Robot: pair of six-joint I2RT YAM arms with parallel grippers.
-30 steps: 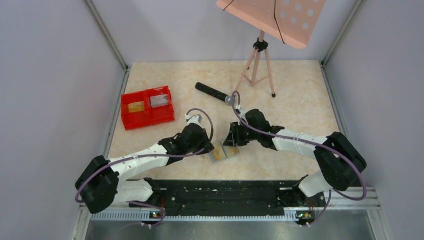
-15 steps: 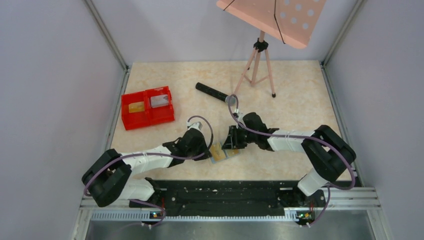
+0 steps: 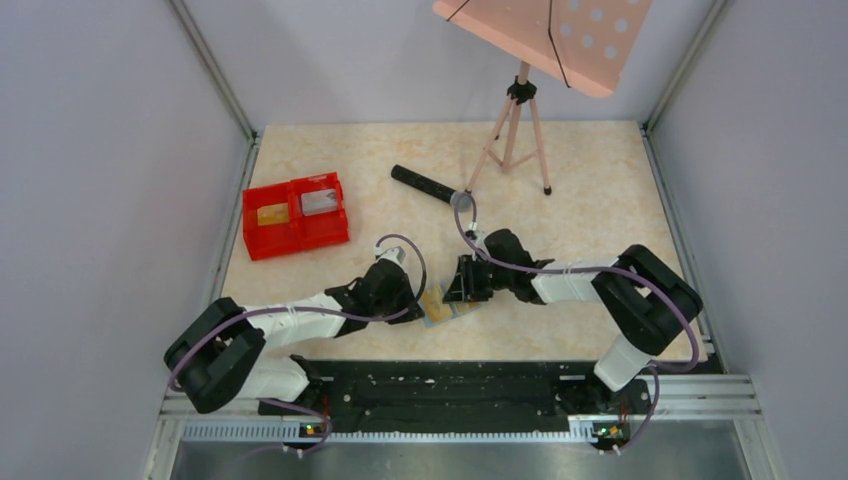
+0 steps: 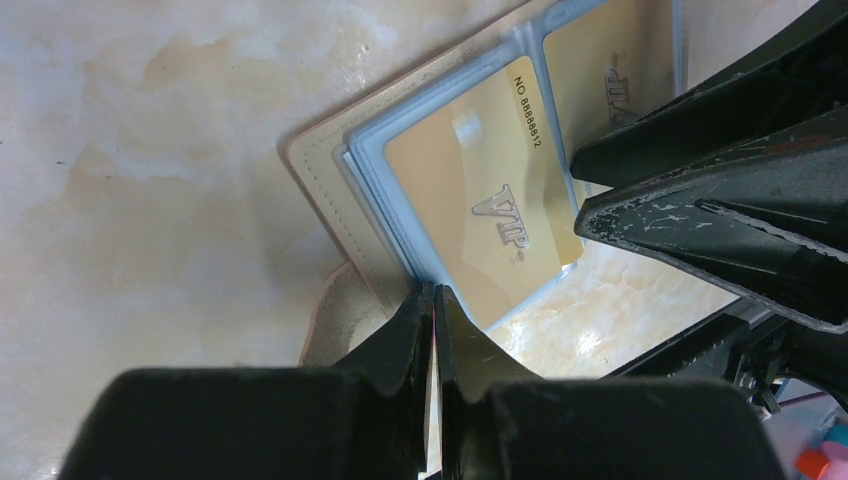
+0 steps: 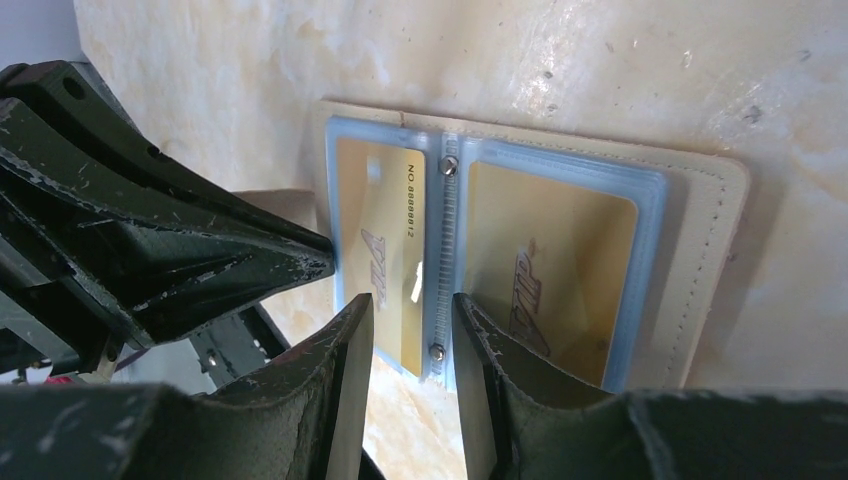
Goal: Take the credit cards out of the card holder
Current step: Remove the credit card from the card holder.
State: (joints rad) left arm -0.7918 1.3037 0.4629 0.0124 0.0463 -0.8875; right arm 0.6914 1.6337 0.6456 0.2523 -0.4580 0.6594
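The holder (image 3: 447, 305) lies open mid-way along the desk's (image 3: 590, 200) near edge. The left claw (image 4: 432, 300) pinches its sleeve edge; the right claw (image 5: 410, 325), part open, straddles the spine, gripping nothing. A pull might drag the whole holder, cards (image 4: 480, 215) and all.

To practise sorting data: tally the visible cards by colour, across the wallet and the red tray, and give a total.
Gold credit cards: 3, two in the card holder, one in the red tray
Grey credit cards: 1, in the red tray
Total: 4
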